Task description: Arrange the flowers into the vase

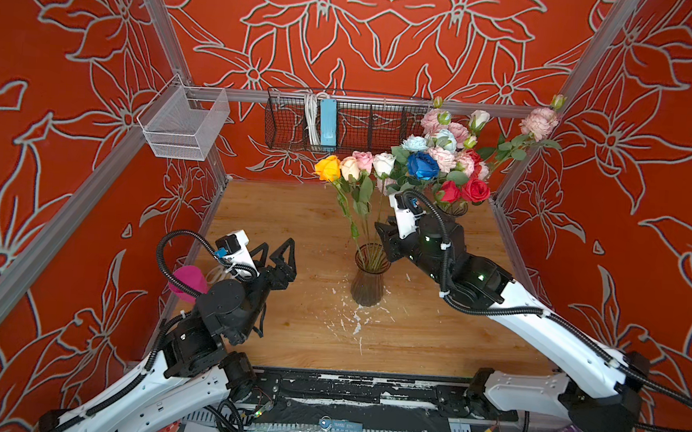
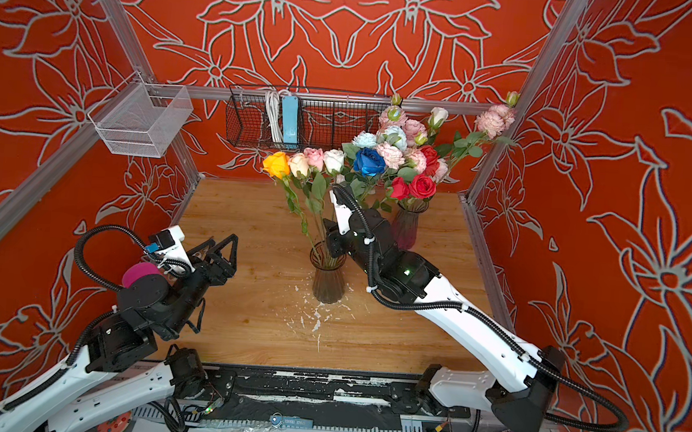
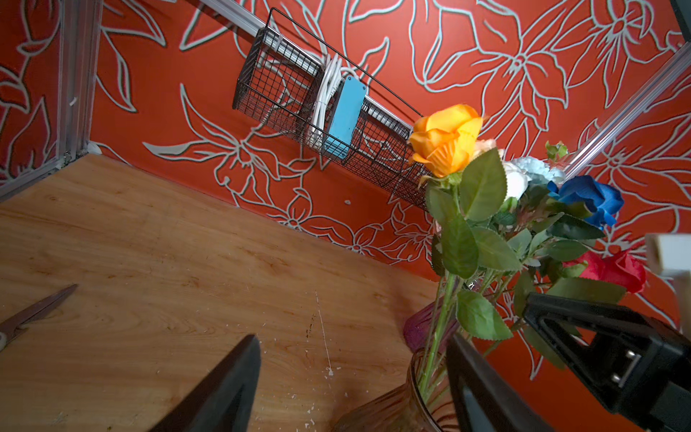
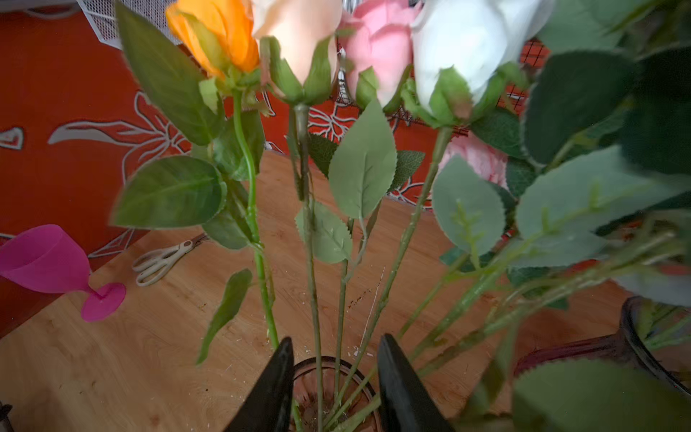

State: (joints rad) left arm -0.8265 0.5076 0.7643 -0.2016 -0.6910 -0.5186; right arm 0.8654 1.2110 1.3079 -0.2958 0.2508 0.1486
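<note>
Flowers (image 1: 444,155) are split between two vases, folks. Out in the middle of the wooden table (image 1: 277,216) stands the near vase (image 1: 368,285), ribbed smoky glass, upright, and we count more than four flowers in it, among them a yellow-orange rose (image 1: 328,168), a peach rose (image 1: 349,168), a pink rose (image 1: 363,160), a white rose (image 1: 383,164) and a blue rose, all leaning toward the back wall.

At the back right sits the far vase (image 2: 408,225), darker glass, packed with pale pink blooms and red roses (image 1: 475,190).

Now to the right gripper (image 4: 336,359): we see it right over the near vase's rim, jaws parted a moderate way, several green stems running up between them. Daylight shows on both sides of those stems, so nothing is pinched. Whether the yellow-orange rose's stem brushes a finger, we cannot tell.

Over on the left, the left gripper (image 1: 277,254) hangs above bare wood, well apart from the near vase, jaws spread wide and empty.

Around the edges we have a pink plastic goblet (image 4: 45,258) standing upright at the table's left side, with scissors (image 4: 160,258) lying near it. On the back wall hangs a black wire basket (image 1: 367,122) holding a blue power strip (image 1: 328,122).
</note>
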